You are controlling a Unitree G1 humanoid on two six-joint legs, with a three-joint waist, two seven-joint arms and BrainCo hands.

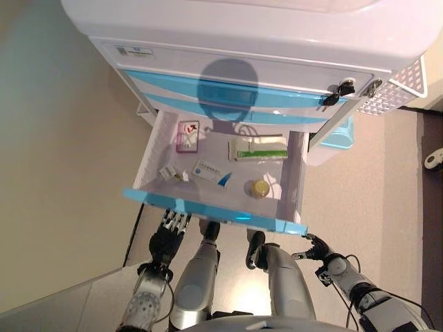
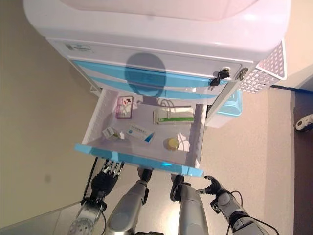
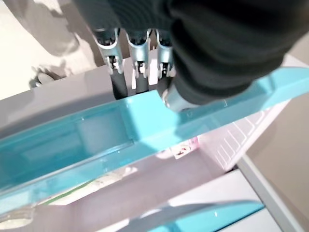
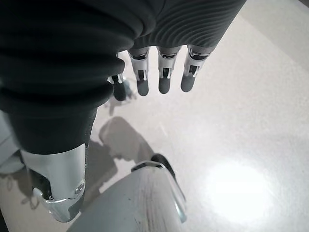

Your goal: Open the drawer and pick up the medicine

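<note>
**Drawer Open, Medicine Items Lying Inside**

The white cabinet (image 1: 277,41) is standing with its lower drawer (image 1: 294,173) pulled mostly out, its blue front panel (image 1: 208,209) facing the robot. Inside the drawer, five medicine items are lying apart from one another: a pink packet (image 1: 187,136) at the far left corner, a green-and-white box (image 1: 257,149) at the far right, a white-and-blue box (image 1: 211,172) near the middle, a small folded pack (image 1: 172,174) by the left wall, and a small round yellow-capped jar (image 1: 259,188) near the front right. Bare drawer floor is showing between all of them. A white perforated basket (image 1: 401,90) is hanging on the cabinet's right side.

The left hand (image 1: 168,235) is sitting just below the left end of the blue front panel; its fingers (image 3: 137,58) are reaching straight under the panel's edge, so the grip cannot be determined. The right hand (image 2: 213,186) is hanging low to the right, below the drawer, its fingers (image 4: 164,72) released and holding nothing over the pale floor (image 1: 55,173).
</note>
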